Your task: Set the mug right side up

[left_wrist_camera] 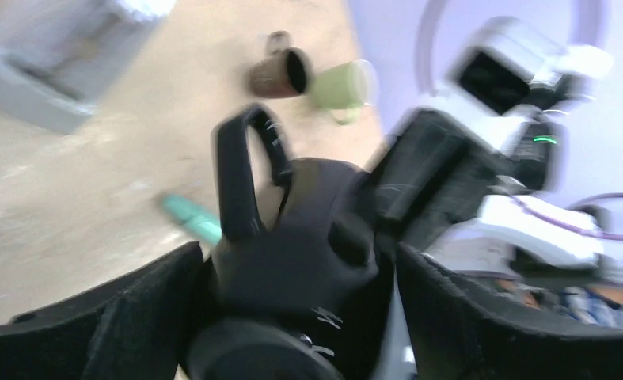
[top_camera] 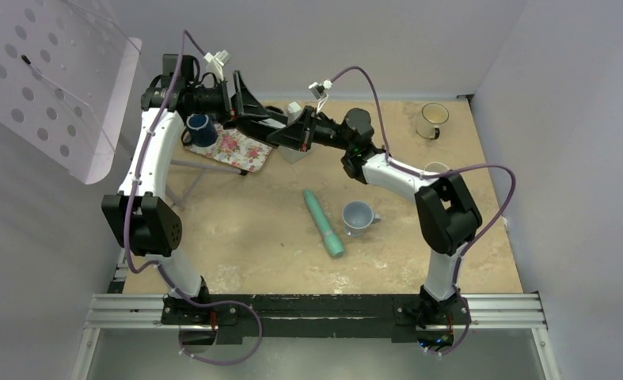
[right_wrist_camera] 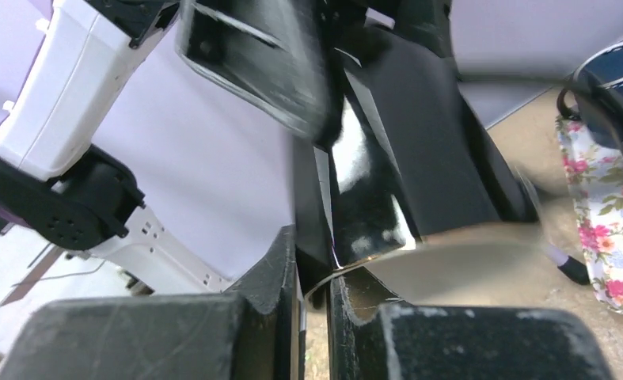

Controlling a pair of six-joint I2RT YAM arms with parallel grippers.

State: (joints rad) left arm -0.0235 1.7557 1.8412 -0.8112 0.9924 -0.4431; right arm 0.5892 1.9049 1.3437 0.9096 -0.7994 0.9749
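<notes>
Hanging midair, black mug [left_wrist_camera: 292, 237], axis sideways, mouth toward right tool [right_wrist_camera: 316, 293].

Mug [left_wrist_camera: 300, 237] black; cloth [top_camera: 243, 149] floral; tube [top_camera: 324, 223] teal.

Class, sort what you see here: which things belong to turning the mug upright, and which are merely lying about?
In the job: black mug; left gripper, wide open; right gripper, pinching its rim.
Lying about: blue mug, floral cloth, teal tube, grey mug, white mug.

A robot lab cell: plain white walls [top_camera: 332, 39], aluminium mounting rail [top_camera: 514, 310].
</notes>
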